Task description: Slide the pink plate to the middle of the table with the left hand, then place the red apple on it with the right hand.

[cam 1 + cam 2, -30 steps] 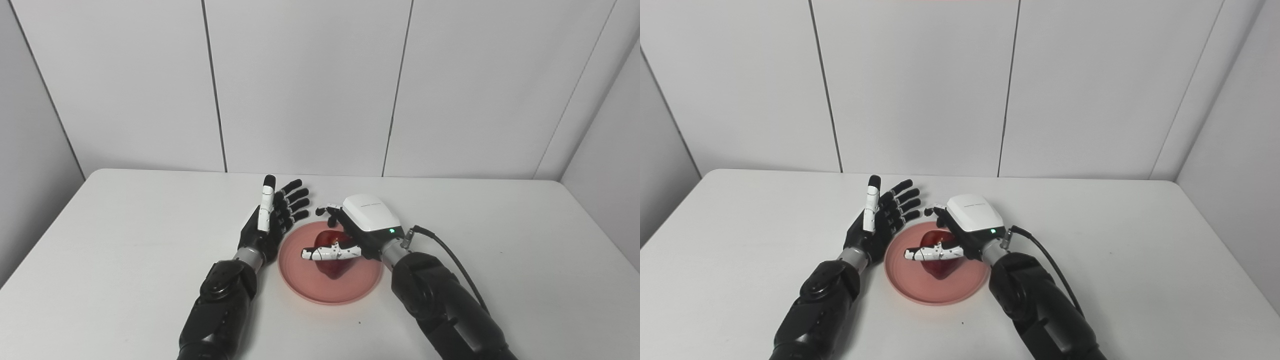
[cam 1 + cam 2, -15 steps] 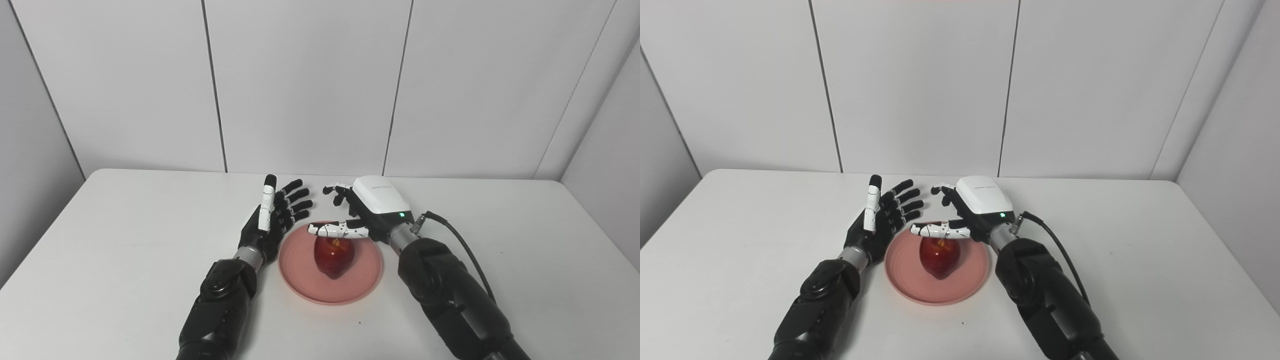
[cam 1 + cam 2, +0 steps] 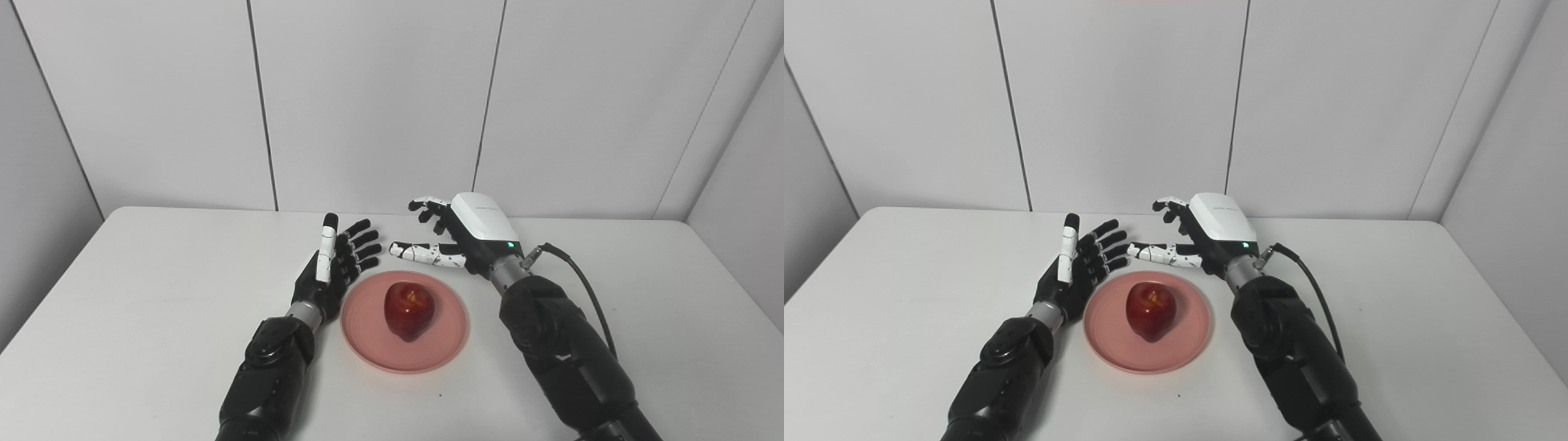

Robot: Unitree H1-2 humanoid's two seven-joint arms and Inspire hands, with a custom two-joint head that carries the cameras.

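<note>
I'm seeing the red apple [image 3: 409, 310] lying on the pink plate [image 3: 367, 334], just below and nearer me than my right hand [image 3: 468, 236], which is hovering spread wide and holding nothing — my left hand [image 3: 334, 269] is resting open beside the plate's left rim. I'm judging the apple firm, smooth and prone to rolling, best cupped around its sides, while the plate looks light and likely to skid. The two eye views are showing nothing different.
</note>
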